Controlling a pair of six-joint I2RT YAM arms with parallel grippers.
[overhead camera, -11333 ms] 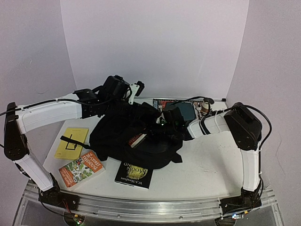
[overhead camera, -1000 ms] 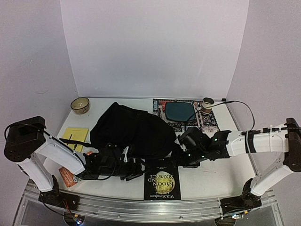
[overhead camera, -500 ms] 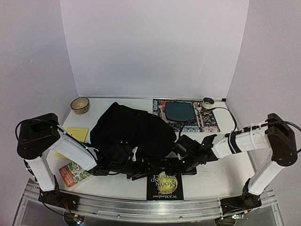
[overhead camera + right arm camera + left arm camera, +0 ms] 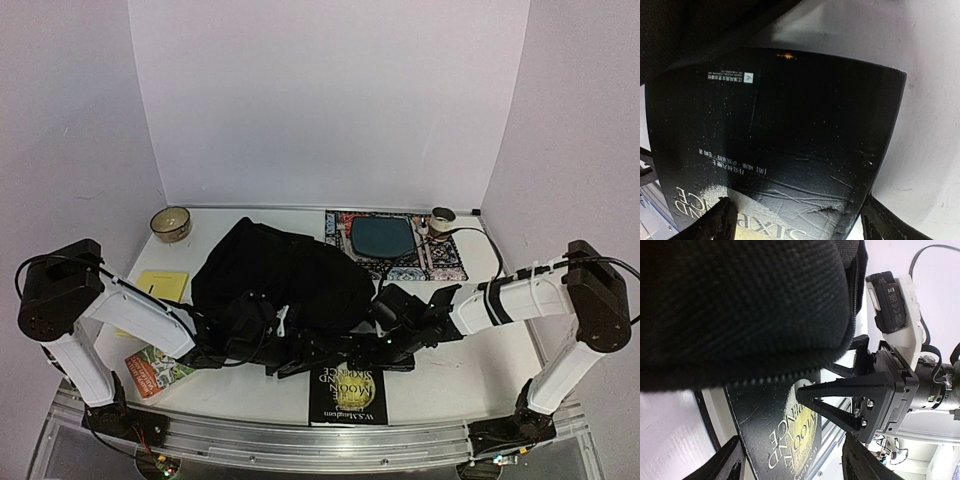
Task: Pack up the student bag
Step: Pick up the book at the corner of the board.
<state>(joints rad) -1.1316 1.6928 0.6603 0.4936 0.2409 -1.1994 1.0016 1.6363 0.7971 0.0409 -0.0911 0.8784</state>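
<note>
One soft black student bag (image 4: 285, 272) lies slumped on the bench (image 4: 455, 372), just beyond both sets of my fingers. Its near edge bulges right ahead of my left fingers (image 4: 300, 355), and I can see no open mouth on it from any view. Beneath my fingers lies the black book (image 4: 347, 388), flat on the bench, its far end against the bag and its near end close to the bench's front edge.

My left fingers are spread, with nothing between them. My right fingers (image 4: 385, 350) are spread too, one over the cover and the other just past the book's side edge, grasping nothing. The two sets face each other, tip near tip, over the book.

My worries, as I judge them:
- If both sets close in at once, they could knock together.
- A thin book lying flat gives me little to pinch, so my fingers may skid off the glossy cover.
- A push towards me could send the book off the front edge.
- With no opening showing, shoving the book forward may only bunch the fabric or move the whole bag away.

Outward from my left fingers lie a colourful book (image 4: 150, 368) and a yellow book (image 4: 160, 288). Well beyond my right fingers sits a patterned mat (image 4: 435, 262).
</note>
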